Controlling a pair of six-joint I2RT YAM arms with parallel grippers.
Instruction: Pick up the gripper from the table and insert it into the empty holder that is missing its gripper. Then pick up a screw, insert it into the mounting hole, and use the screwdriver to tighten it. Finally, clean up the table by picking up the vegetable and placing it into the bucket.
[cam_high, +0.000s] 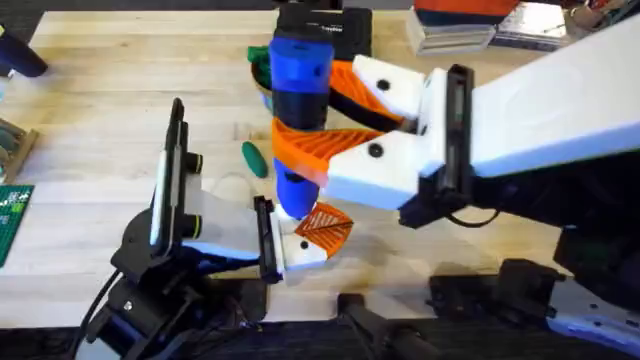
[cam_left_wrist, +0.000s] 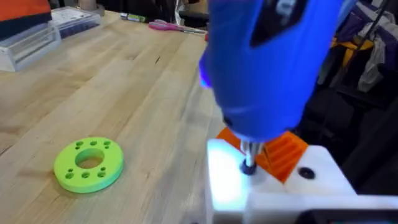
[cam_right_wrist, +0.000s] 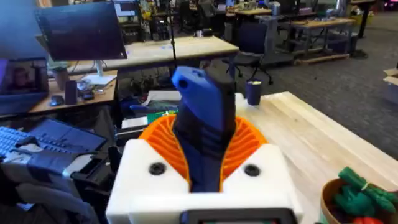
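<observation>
My right gripper (cam_high: 320, 130) reaches in from the right and is shut on the blue screwdriver (cam_high: 298, 75), holding it upright between orange ribbed pads (cam_right_wrist: 245, 140). The screwdriver's metal tip (cam_left_wrist: 249, 163) rests on the white holder (cam_left_wrist: 298, 186) of my left gripper (cam_high: 305, 238), right beside the orange wedge gripper (cam_left_wrist: 287, 151) seated in it. A glow lights the holder under the tip. The dark green vegetable (cam_high: 255, 158) lies on the table just left of the screwdriver. The bucket (cam_right_wrist: 328, 200), tan-rimmed with toy vegetables inside, stands behind the screwdriver.
A flat green disc with holes (cam_left_wrist: 89, 163) lies on the wood beside the left gripper. Clear plastic boxes (cam_high: 455, 30) and a black case (cam_high: 330, 22) sit along the far edge. A green circuit board (cam_high: 12, 215) lies at the left edge.
</observation>
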